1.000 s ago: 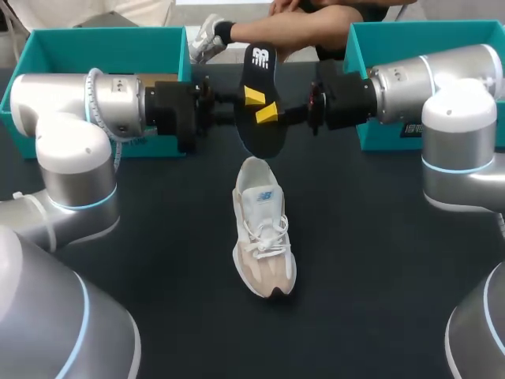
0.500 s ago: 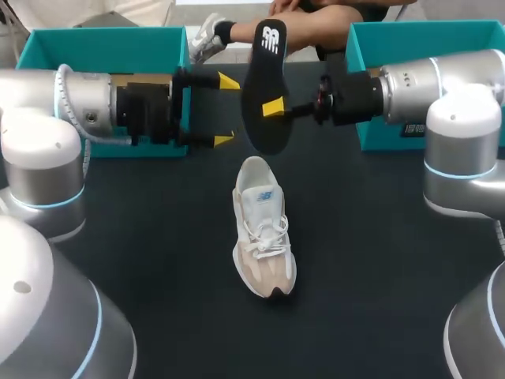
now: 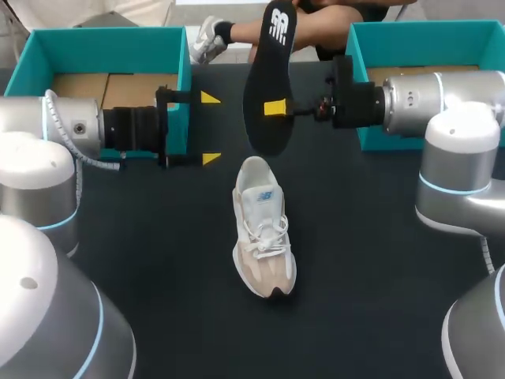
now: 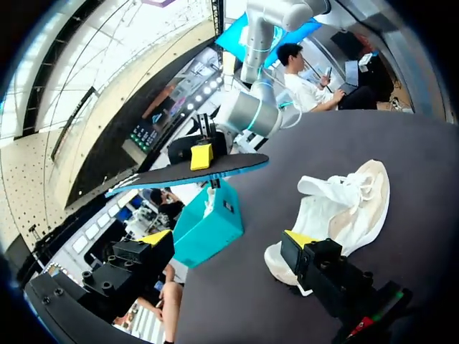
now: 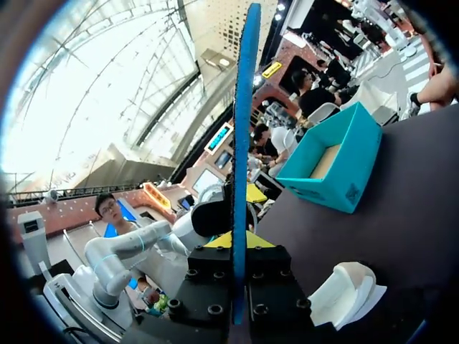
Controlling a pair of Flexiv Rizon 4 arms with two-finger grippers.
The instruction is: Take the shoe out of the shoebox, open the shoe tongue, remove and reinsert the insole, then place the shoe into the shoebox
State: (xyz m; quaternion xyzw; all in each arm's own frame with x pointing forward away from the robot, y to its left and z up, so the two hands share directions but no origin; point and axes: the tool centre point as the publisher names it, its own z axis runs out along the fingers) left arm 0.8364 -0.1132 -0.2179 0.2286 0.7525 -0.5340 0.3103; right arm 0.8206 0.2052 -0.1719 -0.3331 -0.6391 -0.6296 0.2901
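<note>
— Shoe point(image 3: 264, 229) first: where is it sitting?

— It is lying on its sole at the middle of the counter point(image 3: 371, 260). Its white heel is pointing toward the far edge and its beige toe toward the near edge. Nothing is touching it.

— And the insole point(image 3: 267, 87)?

— It is hanging in the air over the far middle of the counter, just beyond the shoe's heel. It is tilted up at its far end. Its black face is showing in the head view, and the end with the white logo is reaching past the far edge.

— What is holding it up?

— The right end effector point(image 3: 274, 108) is pinching it near the middle of its length, coming in level from the right side. One yellow tip is showing against the black face. In the right wrist view the insole is running edge-on straight up between the two fingers, and both are pressing on it.

— What is the left end effector point(image 3: 209, 128) doing?

— It is hovering with its fingers spread wide, gripping nothing. It is pointing toward the insole but sitting apart from it, just in front of the left shoebox point(image 3: 102, 35) at the far left corner.

— Is another box showing?

— Yes, the right shoebox point(image 3: 410, 43) is sitting at the far right corner, behind the right arm. Both teal boxes are lying open, with brown insides showing.
</note>
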